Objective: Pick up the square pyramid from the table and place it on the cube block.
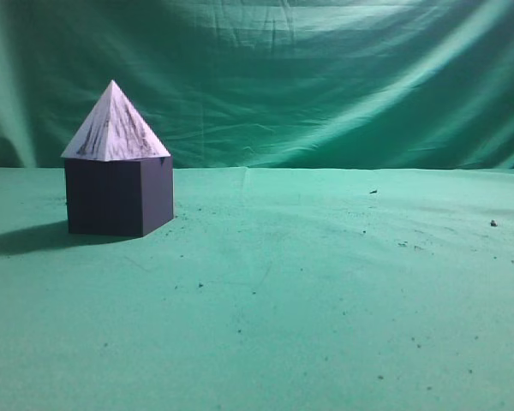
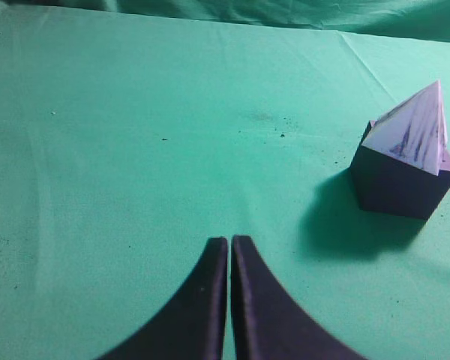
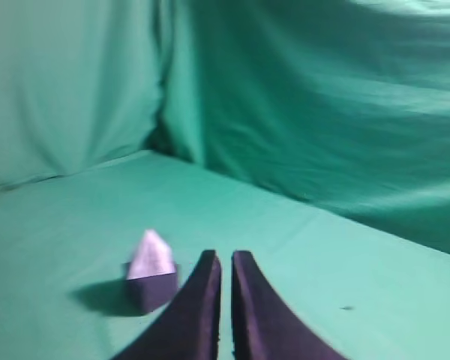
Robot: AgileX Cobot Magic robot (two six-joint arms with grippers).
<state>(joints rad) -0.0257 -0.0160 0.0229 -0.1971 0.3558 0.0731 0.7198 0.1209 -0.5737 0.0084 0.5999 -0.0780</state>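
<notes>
1. The pyramid [image 1: 115, 128] is seated squarely on the cube [image 1: 118, 195], far left on the table [image 1: 325, 300] — placement judged complete.
2. The left gripper [image 2: 229, 247] and right gripper [image 3: 225, 259] are pressed closed and empty — both well apart from the stack.

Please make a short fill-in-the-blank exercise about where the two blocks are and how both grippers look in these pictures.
1. The square pyramid rests on top of the ____.
2. The cube block stands on the green ____.
3. The fingers of the left gripper are ____, holding nothing.
4. The right gripper is ____ from both blocks.

Missing words: cube block; table; closed; apart
</notes>
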